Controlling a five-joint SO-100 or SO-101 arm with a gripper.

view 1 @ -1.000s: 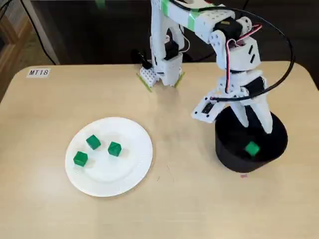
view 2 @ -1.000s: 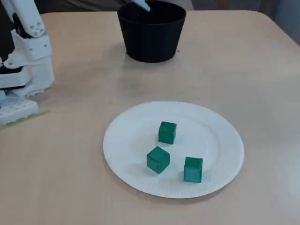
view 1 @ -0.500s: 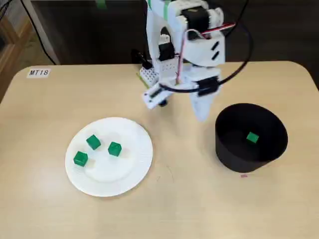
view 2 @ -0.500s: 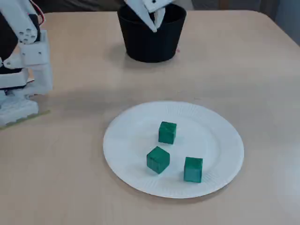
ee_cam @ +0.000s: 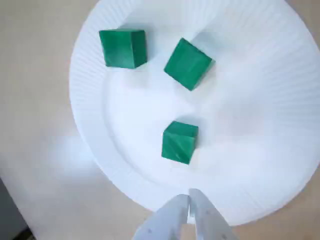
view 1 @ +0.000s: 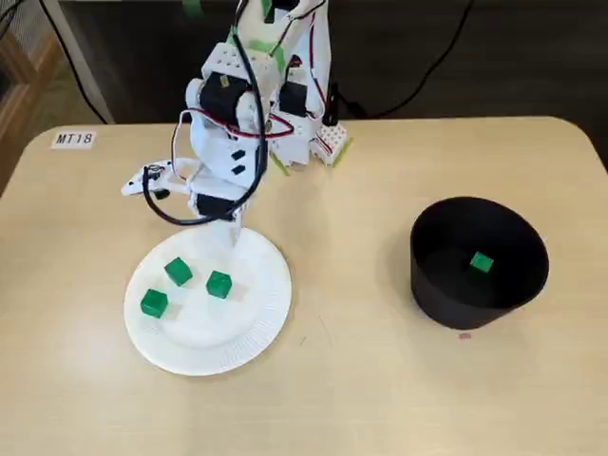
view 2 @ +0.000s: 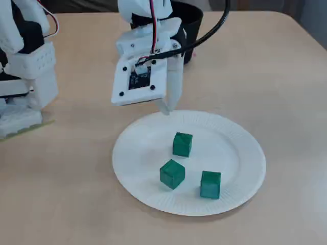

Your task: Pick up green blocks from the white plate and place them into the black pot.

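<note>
Three green blocks lie on the white plate [view 1: 237, 332]: block [view 1: 178, 271], block [view 1: 218, 284] and block [view 1: 153, 303]. The wrist view looks down on the plate [ee_cam: 87, 117] with a block [ee_cam: 179, 142] just ahead of the fingertips and two farther ones, block [ee_cam: 123, 48] and block [ee_cam: 187, 63]. My gripper [ee_cam: 190, 201] is shut and empty, hovering over the plate's near rim; its tip [view 2: 166, 108] points down above the plate [view 2: 240, 153] edge. A fourth green block [view 1: 482, 262] rests inside the black pot [view 1: 456, 304].
The arm's base [view 1: 309, 142] stands at the table's back, with cables trailing behind it. A label "MT18" [view 1: 73, 139] is stuck at the back left. In a fixed view the pot [view 2: 190, 23] is partly hidden behind the arm.
The arm has swung from over the black pot across to the white plate's edge. The gripper, which was open over the pot, is now shut. One block stays in the pot.
</note>
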